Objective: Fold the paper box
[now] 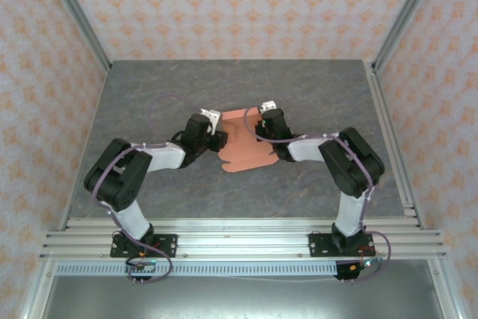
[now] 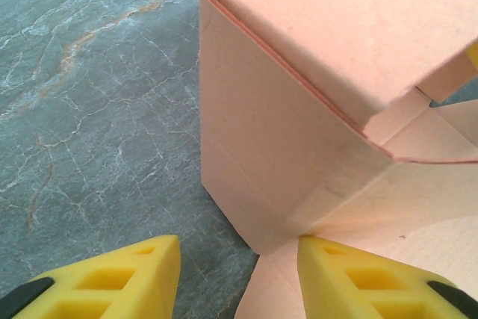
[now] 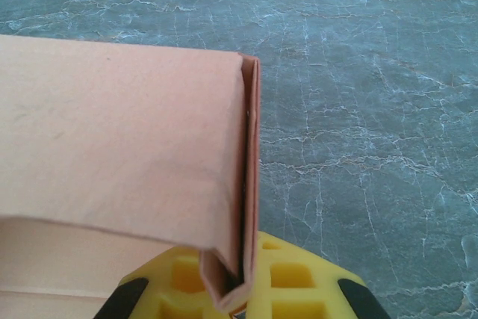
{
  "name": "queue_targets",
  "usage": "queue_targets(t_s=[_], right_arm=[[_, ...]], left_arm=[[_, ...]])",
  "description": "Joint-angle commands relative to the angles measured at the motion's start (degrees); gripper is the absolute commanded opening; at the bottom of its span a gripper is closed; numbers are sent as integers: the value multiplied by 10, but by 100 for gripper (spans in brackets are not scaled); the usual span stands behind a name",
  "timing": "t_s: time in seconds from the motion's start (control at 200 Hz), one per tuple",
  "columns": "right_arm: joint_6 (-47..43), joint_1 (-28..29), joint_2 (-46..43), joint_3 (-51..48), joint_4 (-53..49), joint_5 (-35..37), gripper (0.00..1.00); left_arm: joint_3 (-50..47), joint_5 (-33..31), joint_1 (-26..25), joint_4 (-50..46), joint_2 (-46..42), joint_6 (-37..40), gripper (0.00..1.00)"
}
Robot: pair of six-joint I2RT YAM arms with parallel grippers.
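My right gripper pinched the half-folded paper box's doubled wall while my left gripper gaped empty beside it

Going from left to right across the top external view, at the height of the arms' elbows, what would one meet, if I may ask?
In order: left arm → paper box → right arm.

Patterned walls, grey marbled tabletop
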Motion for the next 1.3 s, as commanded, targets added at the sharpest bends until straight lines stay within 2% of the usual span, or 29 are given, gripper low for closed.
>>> queue_targets(t_s=[0.0,0.115,0.48,0.571,0.641,0.841,0.916,1.041,1.191,1.296], right_arm=[[-16,9,9,-19,-66,-28,0],[-17,10,10,-20,-67,-29,0],[-30,28,24,-23,-67,-9,0],[-31,28,24,-27,-64,-14,0],[-31,28,23,-30,-60,-15,0],[-23,29,13,-36,-58,-12,0],[-12,31,13,-36,-58,-6,0],[15,38,14,-29,-65,22,0],[74,44,25,-12,-71,59,0],[95,52,41,10,-84,95,0]], left_arm=[[22,-19,-1,28,15,9,46],[29,-25,-6,29,21,18,53],[32,-72,-15,65,42,16,53],[31,-90,-15,76,44,9,46],[32,-114,-15,81,48,-2,36],[31,-141,-17,94,63,-25,20],[29,-145,-18,99,69,-26,15],[23,-184,-29,108,65,-34,2],[21,-219,-42,113,59,-52,0],[21,-221,-51,114,59,-57,0]])
